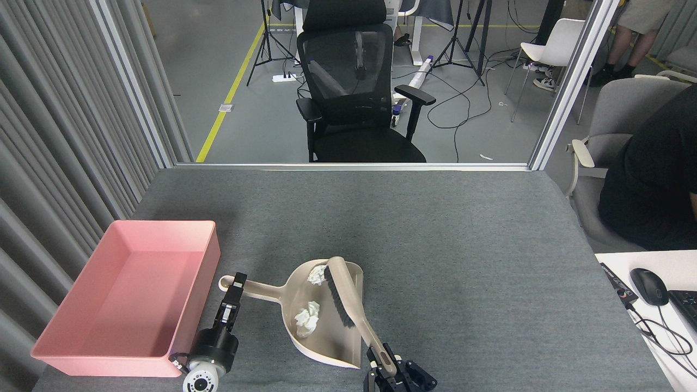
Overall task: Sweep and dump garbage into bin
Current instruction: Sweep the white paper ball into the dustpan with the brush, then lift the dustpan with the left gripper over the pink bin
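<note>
Two crumpled white paper wads, the garbage, lie inside the beige dustpan (pixel 342 343): one wad (pixel 317 275) near its far wall, the other (pixel 306 318) in the middle. A beige brush (pixel 348 305) with black bristles reaches over the pan, right of the wads. My right gripper (pixel 387 371) is shut on the brush handle at the bottom edge. My left gripper (pixel 236 286) is shut on the dustpan's long handle (pixel 258 292). The pink bin (pixel 81 348) stands left of the pan with nothing in it.
The grey felt table (pixel 463 239) ends at a metal frame behind. A black office chair (pixel 354 87) stands beyond it. A person in black (pixel 653 179) sits at the right, next to a white desk with a mouse (pixel 648 286).
</note>
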`<state>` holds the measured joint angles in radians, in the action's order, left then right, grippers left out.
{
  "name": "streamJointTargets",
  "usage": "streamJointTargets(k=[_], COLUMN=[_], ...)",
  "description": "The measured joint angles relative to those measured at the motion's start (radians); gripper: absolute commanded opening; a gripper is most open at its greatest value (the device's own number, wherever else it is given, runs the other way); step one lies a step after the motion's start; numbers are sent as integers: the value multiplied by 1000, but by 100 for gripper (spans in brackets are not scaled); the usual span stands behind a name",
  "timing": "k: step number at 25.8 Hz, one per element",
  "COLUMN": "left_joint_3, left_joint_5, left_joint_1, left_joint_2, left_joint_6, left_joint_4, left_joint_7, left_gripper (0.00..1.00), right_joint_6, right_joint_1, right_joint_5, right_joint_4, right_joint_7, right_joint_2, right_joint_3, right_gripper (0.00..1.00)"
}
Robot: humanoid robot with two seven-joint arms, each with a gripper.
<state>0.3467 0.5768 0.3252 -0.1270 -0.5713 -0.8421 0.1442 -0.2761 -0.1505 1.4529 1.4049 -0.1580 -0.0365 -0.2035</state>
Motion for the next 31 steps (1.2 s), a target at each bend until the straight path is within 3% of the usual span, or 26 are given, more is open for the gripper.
streamJointTargets(k=[5, 10, 24, 31], left_joint_3=[0, 0, 2, -3], left_joint_5=[0, 0, -42, -109], left_joint_1=[0, 0, 0, 0], left_joint_2=[0, 0, -3, -3], left_joint_6=[0, 2, 47, 138], left_joint_4=[0, 0, -41, -139], left_joint_7=[0, 0, 30, 65], left_gripper=[11, 11, 10, 10], right_joint_6=[42, 47, -7, -12], right_joint_1=[-37, -62, -99, -102], right_joint_5=[-17, -74, -94, -94], right_joint_4=[121, 200, 153, 143], right_joint_7=[-14, -16, -17, -23], right_joint_2=[0, 26, 191, 209], right_joint_3=[-57, 14, 280, 305], right_gripper=[0, 0, 0, 0])
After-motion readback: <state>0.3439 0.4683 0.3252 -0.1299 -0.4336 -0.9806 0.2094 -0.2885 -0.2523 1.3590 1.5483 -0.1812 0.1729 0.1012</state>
